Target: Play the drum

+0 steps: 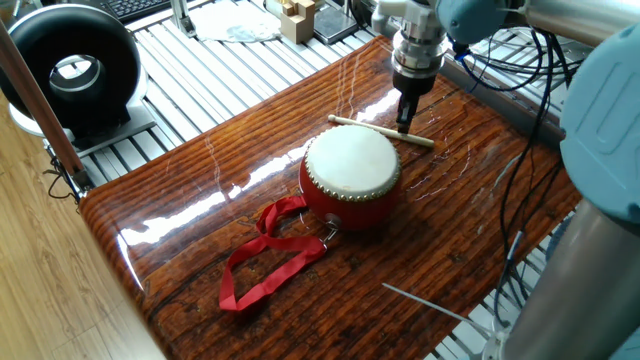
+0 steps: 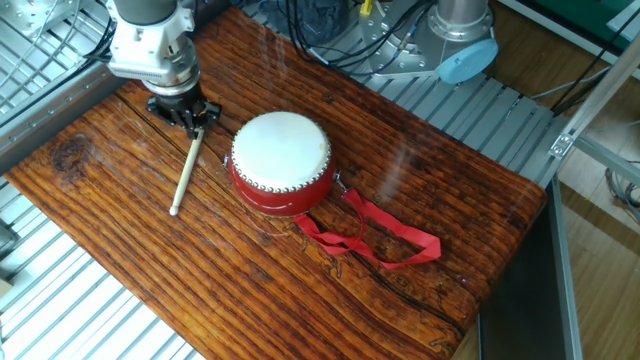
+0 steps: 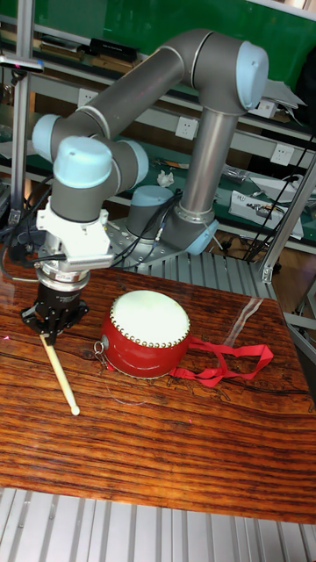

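Holding one end of the thin pale wooden stick (image 2: 187, 168), the black gripper (image 2: 190, 119) fingers pinch narrow; the small round red drum (image 2: 281, 162) looks light, its skin top thin

We see a glossy wooden counter (image 1: 200, 200) with a red drum (image 1: 351, 178) at its centre, cream skin up. Its red ribbon (image 1: 262, 260) trails toward us. Behind the drum, the tool (image 1: 404, 124) points down onto a pale stick (image 1: 380, 131).
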Controlling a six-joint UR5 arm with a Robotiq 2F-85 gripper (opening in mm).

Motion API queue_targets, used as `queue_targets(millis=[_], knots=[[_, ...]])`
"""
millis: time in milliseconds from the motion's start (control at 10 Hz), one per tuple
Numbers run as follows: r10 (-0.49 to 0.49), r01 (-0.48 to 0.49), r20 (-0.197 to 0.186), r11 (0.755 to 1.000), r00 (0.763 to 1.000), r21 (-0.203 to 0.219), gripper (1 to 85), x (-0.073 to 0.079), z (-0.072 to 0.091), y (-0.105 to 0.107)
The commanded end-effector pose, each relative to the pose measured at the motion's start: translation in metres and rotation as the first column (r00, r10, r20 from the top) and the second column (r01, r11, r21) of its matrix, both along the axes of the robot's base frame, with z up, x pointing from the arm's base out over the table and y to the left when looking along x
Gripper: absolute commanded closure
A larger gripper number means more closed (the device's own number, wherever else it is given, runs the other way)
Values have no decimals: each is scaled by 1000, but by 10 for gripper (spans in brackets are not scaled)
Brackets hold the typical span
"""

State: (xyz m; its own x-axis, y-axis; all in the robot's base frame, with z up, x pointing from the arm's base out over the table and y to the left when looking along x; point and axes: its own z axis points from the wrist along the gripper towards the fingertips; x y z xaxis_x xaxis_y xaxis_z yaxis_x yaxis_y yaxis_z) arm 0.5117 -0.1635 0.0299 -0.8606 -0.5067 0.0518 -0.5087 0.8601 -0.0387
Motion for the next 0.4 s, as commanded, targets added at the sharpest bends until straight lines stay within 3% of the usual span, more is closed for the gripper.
queue_targets(millis=[0,300], knots=[[-27,27,4,1000,1000,-4,847,8,13,13],[19,-19,1,1000,1000,3,847,20,11,7]])
